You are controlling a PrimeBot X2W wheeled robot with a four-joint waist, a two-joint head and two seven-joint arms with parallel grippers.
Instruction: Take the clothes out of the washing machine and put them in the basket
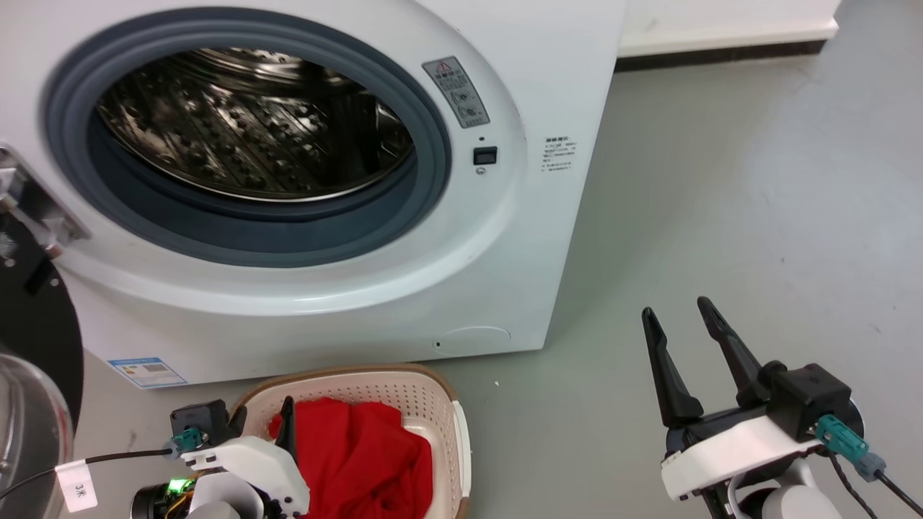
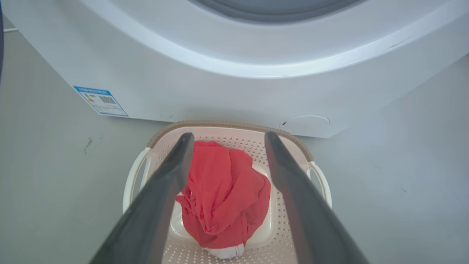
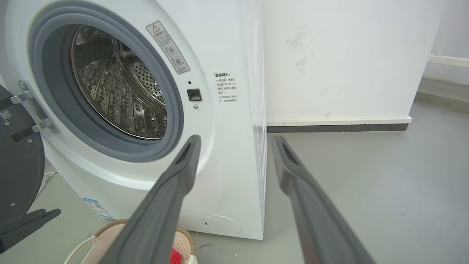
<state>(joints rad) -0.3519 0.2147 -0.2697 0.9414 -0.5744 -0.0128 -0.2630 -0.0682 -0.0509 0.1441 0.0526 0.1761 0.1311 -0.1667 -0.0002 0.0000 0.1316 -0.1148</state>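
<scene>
Grey floor [image 1: 721, 180]; basket [image 1: 404, 393] with clothes [image 1: 360, 454] fronting washing machine [image 1: 505, 252], door [image 1: 36, 324] open.

Clothes [image 2: 223, 190] in basket [image 2: 234, 132] before washing machine [image 2: 234, 84].

Smooth grey floor [image 1: 721, 180], a few small specks and stains. White wall [image 3: 329, 55] behind it, with faint scuff marks [image 3: 300, 40]. White skirting [image 3: 337, 120] over a dark strip [image 3: 337, 127] along the wall base. Soft, even light.
</scene>
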